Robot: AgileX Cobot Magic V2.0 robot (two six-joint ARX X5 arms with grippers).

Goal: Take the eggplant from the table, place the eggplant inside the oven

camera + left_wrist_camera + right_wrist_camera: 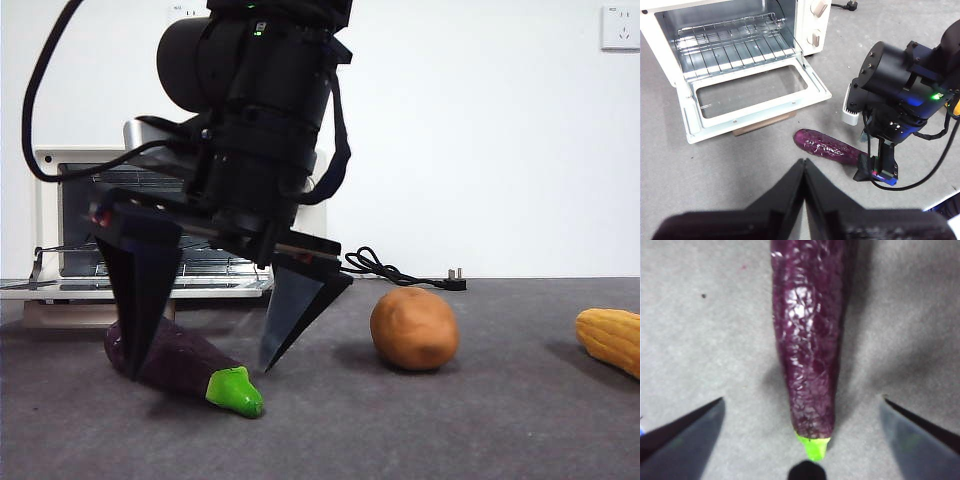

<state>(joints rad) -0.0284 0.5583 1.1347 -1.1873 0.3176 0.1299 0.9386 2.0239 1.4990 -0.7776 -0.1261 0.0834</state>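
Note:
The dark purple eggplant (180, 362) lies on the grey table (450, 430) in front of the oven, its green stem cap (236, 391) pointing toward the front. My right gripper (200, 372) hangs low over it, open, one jaw on each side of the stem end without touching. In the right wrist view the eggplant (810, 340) runs lengthwise between the spread jaws of that gripper (802, 400). The cream-white oven (810, 25) stands with its door (750, 95) folded down and the rack bare. My left gripper (804, 162) is shut and empty, held back from the eggplant (827, 147).
A round brown potato (414, 328) sits right of the eggplant. A yellow corn cob (610, 340) lies at the right edge. The oven's black cord and plug (400, 272) trail along the back of the table.

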